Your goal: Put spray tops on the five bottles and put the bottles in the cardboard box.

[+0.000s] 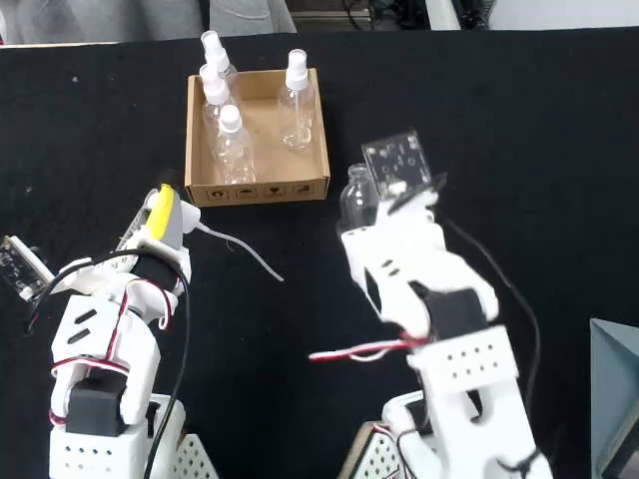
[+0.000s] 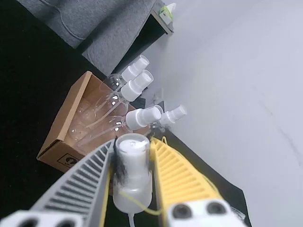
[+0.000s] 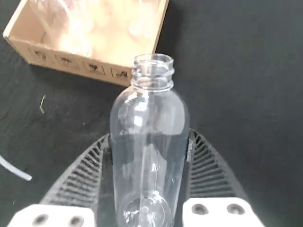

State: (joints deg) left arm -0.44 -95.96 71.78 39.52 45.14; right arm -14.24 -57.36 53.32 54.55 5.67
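high view: clenching spray top (image 2: 133, 161) in left fingers (image 2: 177, 175), uncapped bottle (image 3: 149, 123) in right fingers (image 3: 208, 163) near cardboard box (image 1: 258, 190). hold it steady; feed seemingly trailing tube (image 1: 245, 251) first, then twist.

Bright, even light fills the scene. The black table (image 1: 539, 150) soaks it up, so shadows barely show on it. In the high view the right arm (image 1: 439, 299) glares white, its surfaces washed flat. In the right wrist view the box (image 3: 61, 56) floor is burnt out pale, and highlights streak the bottle (image 3: 149, 127). The spray top (image 2: 133, 156) and the wall (image 2: 246, 94) glow pale in the left wrist view.
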